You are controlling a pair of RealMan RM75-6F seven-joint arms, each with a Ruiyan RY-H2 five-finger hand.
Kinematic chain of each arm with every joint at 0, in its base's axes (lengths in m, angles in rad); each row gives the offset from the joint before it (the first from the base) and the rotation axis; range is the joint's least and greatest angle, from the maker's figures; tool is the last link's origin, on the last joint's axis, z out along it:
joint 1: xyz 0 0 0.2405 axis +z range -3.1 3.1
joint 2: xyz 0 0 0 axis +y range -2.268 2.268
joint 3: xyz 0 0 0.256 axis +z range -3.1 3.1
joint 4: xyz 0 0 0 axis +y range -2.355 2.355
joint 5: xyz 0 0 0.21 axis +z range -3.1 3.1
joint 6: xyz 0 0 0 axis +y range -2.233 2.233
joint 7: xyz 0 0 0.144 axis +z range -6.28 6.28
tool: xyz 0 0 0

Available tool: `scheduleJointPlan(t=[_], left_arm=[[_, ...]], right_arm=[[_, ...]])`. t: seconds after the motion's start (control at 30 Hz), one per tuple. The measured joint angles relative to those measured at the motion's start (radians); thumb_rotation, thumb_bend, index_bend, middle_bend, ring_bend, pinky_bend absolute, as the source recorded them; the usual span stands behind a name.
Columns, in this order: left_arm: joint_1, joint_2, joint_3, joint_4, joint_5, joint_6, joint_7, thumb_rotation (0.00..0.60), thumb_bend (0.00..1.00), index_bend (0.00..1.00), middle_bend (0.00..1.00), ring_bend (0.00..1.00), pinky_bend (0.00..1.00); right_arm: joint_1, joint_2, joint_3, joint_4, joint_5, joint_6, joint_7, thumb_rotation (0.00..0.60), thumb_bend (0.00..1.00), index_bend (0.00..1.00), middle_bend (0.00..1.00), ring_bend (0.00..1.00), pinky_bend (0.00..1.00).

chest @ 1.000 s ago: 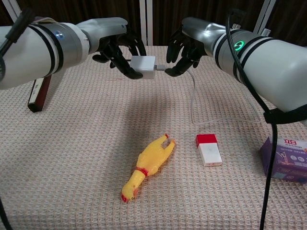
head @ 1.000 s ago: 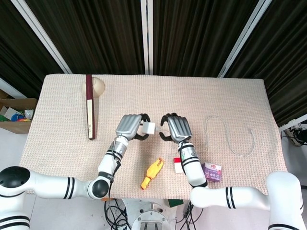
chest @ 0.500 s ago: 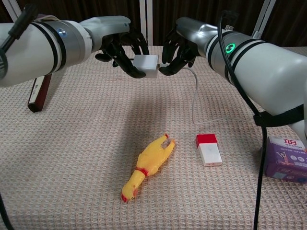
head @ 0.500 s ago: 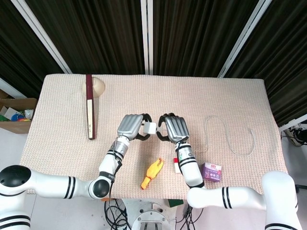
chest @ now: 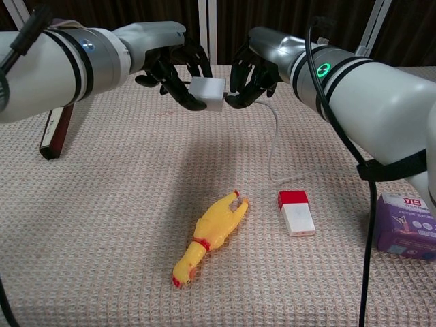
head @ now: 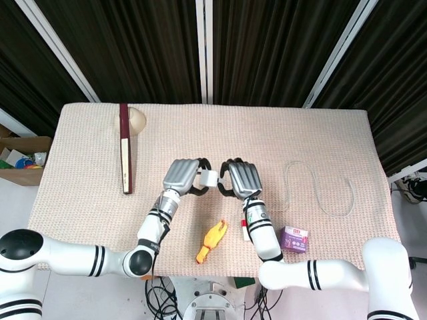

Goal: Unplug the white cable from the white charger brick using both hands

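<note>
The white charger brick [chest: 208, 92] [head: 209, 177] hangs above the table, held by my left hand [chest: 172, 63] [head: 181, 175] from its left side. My right hand [chest: 251, 67] [head: 242, 177] is pressed up against the brick's right side, fingers closed on the plug end of the white cable [chest: 273, 139]. The fingers hide the plug itself. From there the cable drops to the cloth and runs in loose loops [head: 320, 195] toward the right of the table.
A yellow rubber chicken [chest: 208, 235] and a red-and-white small box [chest: 296, 212] lie near the front. A purple box [chest: 406, 225] sits front right. A dark red book [head: 124, 148] and a beige round object [head: 135, 119] lie back left.
My right hand has moved left, up against the brick, so the short visible bit of plug between the hands is now covered. The left hand has barely shifted.
</note>
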Motion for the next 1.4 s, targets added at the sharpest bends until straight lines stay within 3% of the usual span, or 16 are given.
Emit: scheduleJointPlan(t=[0.27,0.47,0.9,1.2,1.3,1.4], left_arm=[[-0.008,-0.003,-0.002,0.004,-0.005,-0.002,0.001,0.6,0.33,0.58,0.53,0.75,0.96],[-0.012,-0.001,0.001,0.011,-0.006,-0.004,0.006,0.6,0.33,0.58,0.53,0.75,0.96],[-0.002,0.019,0.023,0.038,0.004,-0.013,0.005,0.6,0.33,0.58,0.53,0.75,0.96],[0.005,0.011,0.075,0.148,0.033,-0.021,0.032,0.6,0.33,0.58,0.52,0.73,0.95],[0.01,0.002,0.1,0.212,0.04,-0.042,0.039,0.6,0.32,0.55,0.5,0.64,0.92],[0.015,-0.002,0.129,0.259,0.044,-0.074,0.056,0.6,0.27,0.4,0.4,0.42,0.68]], right_arm=[[0.0,-0.005,-0.001,0.014,0.006,-0.013,0.006,0.6,0.35,0.58,0.43,0.27,0.44],[0.002,-0.008,-0.002,0.029,0.002,-0.016,0.007,0.6,0.43,0.6,0.49,0.31,0.45],[-0.032,0.053,-0.019,-0.004,-0.015,-0.019,0.021,0.6,0.43,0.6,0.48,0.31,0.45],[-0.068,0.113,-0.04,-0.02,-0.017,-0.028,0.039,0.6,0.43,0.6,0.47,0.31,0.45],[-0.073,0.122,-0.042,-0.013,-0.01,-0.037,0.045,0.6,0.43,0.6,0.47,0.31,0.45],[-0.07,0.119,-0.042,0.004,-0.001,-0.047,0.046,0.6,0.43,0.6,0.47,0.31,0.45]])
